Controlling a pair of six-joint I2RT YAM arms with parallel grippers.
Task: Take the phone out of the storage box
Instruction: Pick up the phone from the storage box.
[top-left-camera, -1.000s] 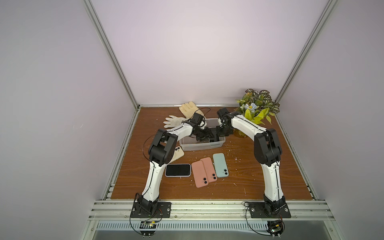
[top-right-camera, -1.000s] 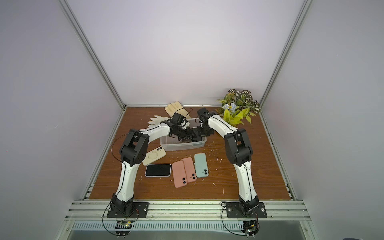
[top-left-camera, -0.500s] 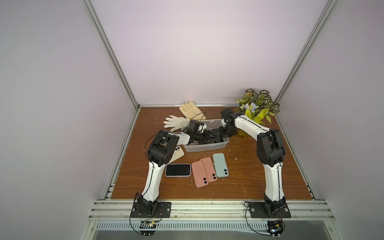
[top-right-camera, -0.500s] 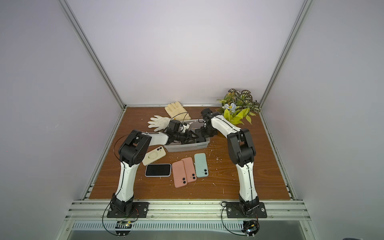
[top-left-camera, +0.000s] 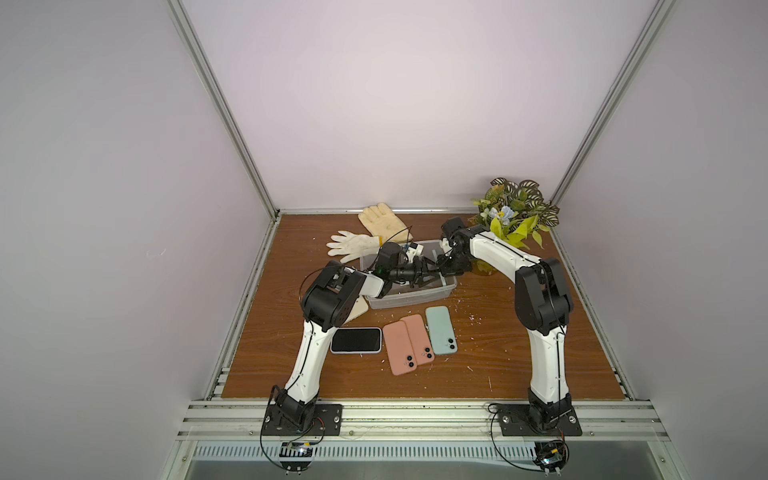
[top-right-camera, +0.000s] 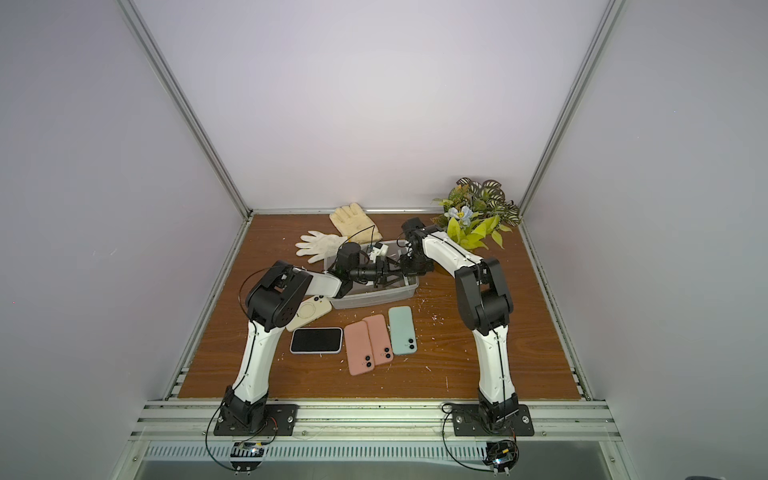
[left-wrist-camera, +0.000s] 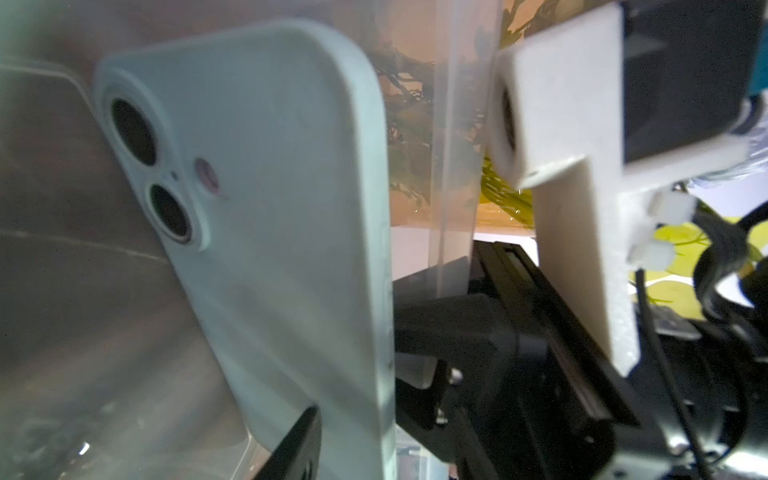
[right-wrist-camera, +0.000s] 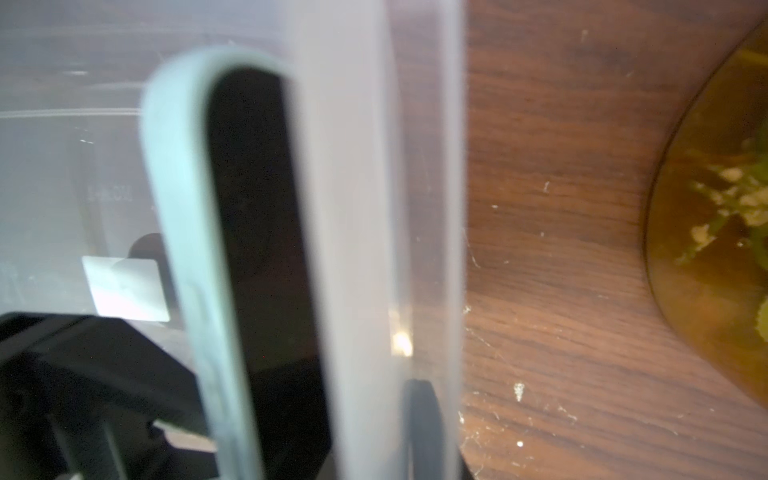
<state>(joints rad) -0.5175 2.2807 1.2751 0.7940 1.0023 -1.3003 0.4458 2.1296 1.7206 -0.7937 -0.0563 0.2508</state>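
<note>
Your right gripper (top-left-camera: 444, 268) pinched the storage box (top-left-camera: 411, 300) wall, probably to brace it | phone (left-wrist-camera: 270, 208) stood on edge just inside that wall | left gripper (top-left-camera: 430, 277) at its back, you couldn't tell its grip.

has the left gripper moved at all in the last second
Yes. In a top view the left gripper has shifted a little to the right, and now sits higher over the storage box.

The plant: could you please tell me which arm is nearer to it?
Right. The right arm passes close beside the plant; the left arm lies across the box on the opposite side, well away from it.
</note>
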